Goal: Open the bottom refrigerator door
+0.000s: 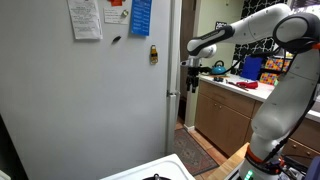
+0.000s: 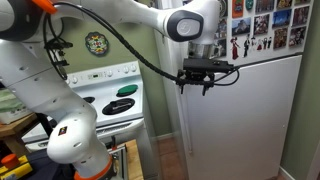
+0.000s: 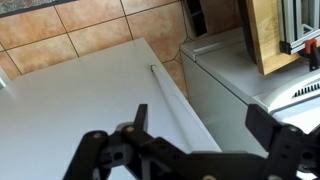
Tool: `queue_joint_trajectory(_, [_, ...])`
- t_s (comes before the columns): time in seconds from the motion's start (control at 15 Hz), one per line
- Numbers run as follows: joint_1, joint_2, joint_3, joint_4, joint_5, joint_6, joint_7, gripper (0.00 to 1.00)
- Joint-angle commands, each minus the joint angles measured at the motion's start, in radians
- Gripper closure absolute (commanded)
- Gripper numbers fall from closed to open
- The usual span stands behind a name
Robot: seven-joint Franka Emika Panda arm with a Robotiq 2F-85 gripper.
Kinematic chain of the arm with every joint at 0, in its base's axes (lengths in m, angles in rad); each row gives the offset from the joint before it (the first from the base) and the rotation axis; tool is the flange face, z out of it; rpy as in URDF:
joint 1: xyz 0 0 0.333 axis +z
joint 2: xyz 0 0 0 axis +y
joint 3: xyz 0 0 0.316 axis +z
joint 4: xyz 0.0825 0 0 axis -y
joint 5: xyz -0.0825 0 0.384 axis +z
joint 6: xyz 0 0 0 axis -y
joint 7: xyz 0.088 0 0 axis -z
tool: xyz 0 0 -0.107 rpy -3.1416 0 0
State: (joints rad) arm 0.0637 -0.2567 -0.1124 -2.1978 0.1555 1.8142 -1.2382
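Fridge's side wall (image 1: 100,100) fills the left of an exterior view: big pale panel w/ paper sheets (image 1: 85,18), a blue sheet (image 1: 140,15) and a small yellowish magnet (image 1: 154,54) near its front edge. Bottom door looks shut, or at most barely cracked; can't tell for sure. Gripper (image 1: 193,85) hangs just beside that edge, a little below magnet height, fingers pointing down. They're spread wide w/ nothing between them. Wrist view agrees, both fingers apart over the door edge (image 3: 165,85). No contact visible. My read: approach approx. done, grip and pull all left to do. Further out: wooden cabinets (image 1: 225,120) behind the arm, stove (image 2: 110,95) beside the fridge, tile floor (image 3: 90,25) below.
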Motion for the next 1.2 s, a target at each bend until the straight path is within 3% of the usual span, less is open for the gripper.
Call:
queue_joint_trajectory(0.0, [-0.001, 0.006, 0.008, -0.021, 0.031, 0.026, -0.055, 0.0])
queue_joint_trajectory(0.4, [0.017, 0.017, 0.003, -0.077, 0.184, 0.118, -0.279, 0.0])
queue_joint_trajectory(0.73, [0.016, 0.035, 0.016, -0.106, 0.275, 0.106, -0.365, 0.0])
queue_joint_trajectory(1.13, [0.019, 0.033, 0.026, -0.15, 0.368, 0.175, -0.498, 0.0])
